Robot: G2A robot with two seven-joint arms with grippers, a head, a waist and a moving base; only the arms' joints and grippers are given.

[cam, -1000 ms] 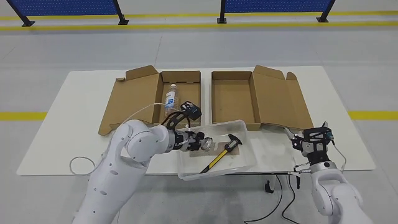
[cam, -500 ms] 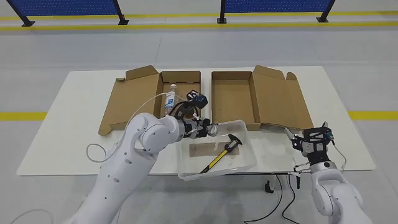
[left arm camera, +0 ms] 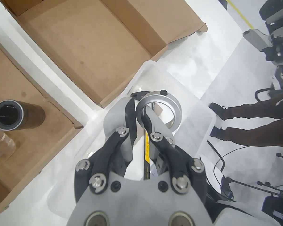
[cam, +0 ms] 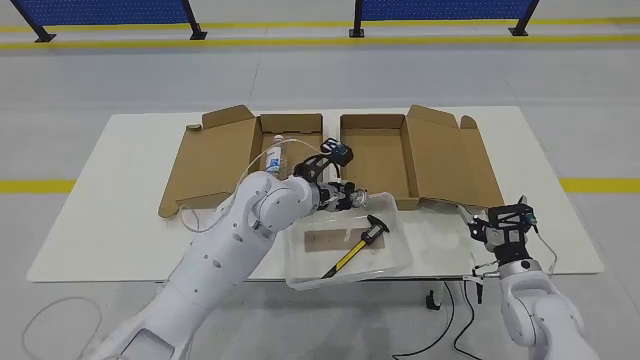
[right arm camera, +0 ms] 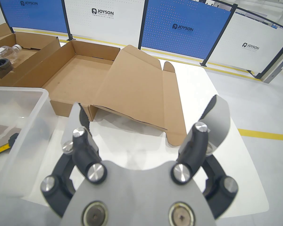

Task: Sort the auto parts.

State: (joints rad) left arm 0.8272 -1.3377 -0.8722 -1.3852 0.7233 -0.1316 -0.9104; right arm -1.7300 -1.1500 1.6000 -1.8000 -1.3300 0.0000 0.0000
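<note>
Your left gripper (left arm camera: 138, 109) is clamped on the wall of a metal ring (left arm camera: 159, 109), one finger inside the hole and the other outside. The ring is a smooth, bright machined band with a small dark screw head on its rim. It hangs in the air over the far end of the clear plastic bin (left arm camera: 202, 128), close to the near corner of the right cardboard box (left arm camera: 85, 36). In the top view the same gripper (cam: 345, 198) sits just past the bin's far rim (cam: 400, 222), between the two boxes' near edges. On the bin floor lies a caliper (cam: 355, 248), slim and black with a yellow scale strip (its marks are too small to read). The left cardboard box (cam: 215, 160) holds a clear plastic bottle (cam: 275, 157) with a paper label, lying down, and beside it a dark hollow tube (left arm camera: 16, 117), matte, with a pale rim at its mouth. Both boxes are plain brown corrugated board with their flaps folded flat on the white table (cam: 120, 190). Your right gripper (right arm camera: 146, 105) has its serrated fingers spread wide with nothing between them, and it hangs over the table's near right corner (cam: 500, 225), well apart from the bin. Behind the table, blue and white perforated panels carry a logo and lettering.
</note>
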